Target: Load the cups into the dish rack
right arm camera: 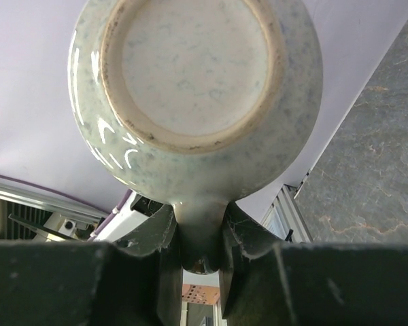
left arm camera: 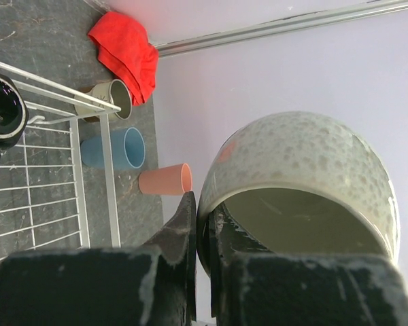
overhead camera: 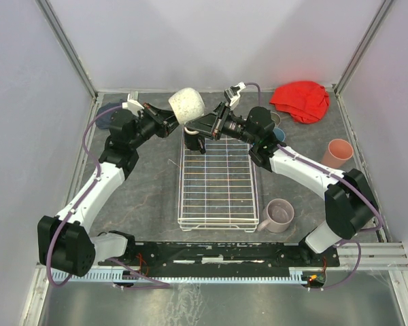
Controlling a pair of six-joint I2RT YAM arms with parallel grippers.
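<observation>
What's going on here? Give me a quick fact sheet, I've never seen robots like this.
Held: cream mug, in the air above the dish rack's far end
Left gripper: shut on the mug's rim
Right gripper: shut on its handle
In rack: black mug, far corner
On table: pink mug, salmon tumbler, blue tumbler, beige patterned cup
Elsewhere: red cloth, far right corner

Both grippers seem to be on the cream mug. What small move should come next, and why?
Probably the left gripper should open off the rim, since the right gripper clamps the handle of the cream mug, which hangs near the dish rack.
</observation>
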